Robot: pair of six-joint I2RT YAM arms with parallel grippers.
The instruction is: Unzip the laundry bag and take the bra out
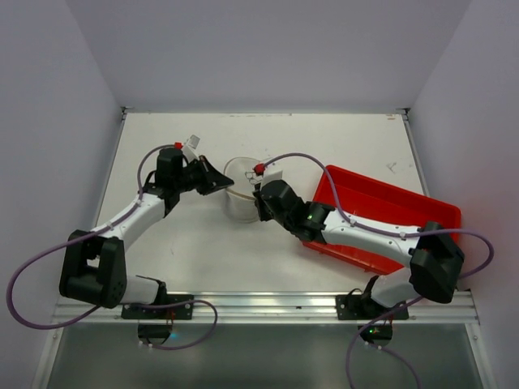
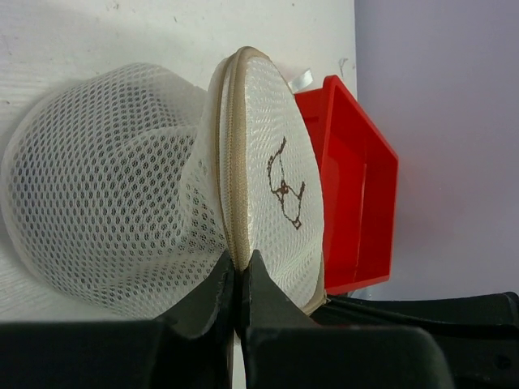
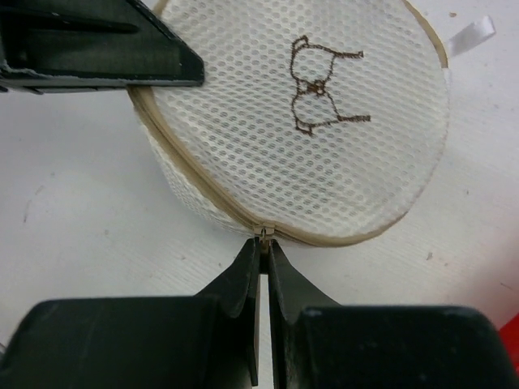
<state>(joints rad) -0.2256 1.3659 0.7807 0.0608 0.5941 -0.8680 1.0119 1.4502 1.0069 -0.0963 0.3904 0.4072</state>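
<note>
Right wrist shows our right gripper (image 3: 263, 247) clamped on the zipper pull (image 3: 263, 232), left gripper (image 2: 240, 267) pinching the laundry bag (image 2: 105, 186); we should unzip next.

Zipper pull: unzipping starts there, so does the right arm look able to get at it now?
Likely yes: the jaws of the right arm look shut on the zipper pull at the rim of the laundry bag; the left arm pinches that rim elsewhere.

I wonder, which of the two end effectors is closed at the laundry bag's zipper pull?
The right end effector: its tips meet at the zipper pull. The left end effector clamps the laundry bag's zippered rim instead.
</note>
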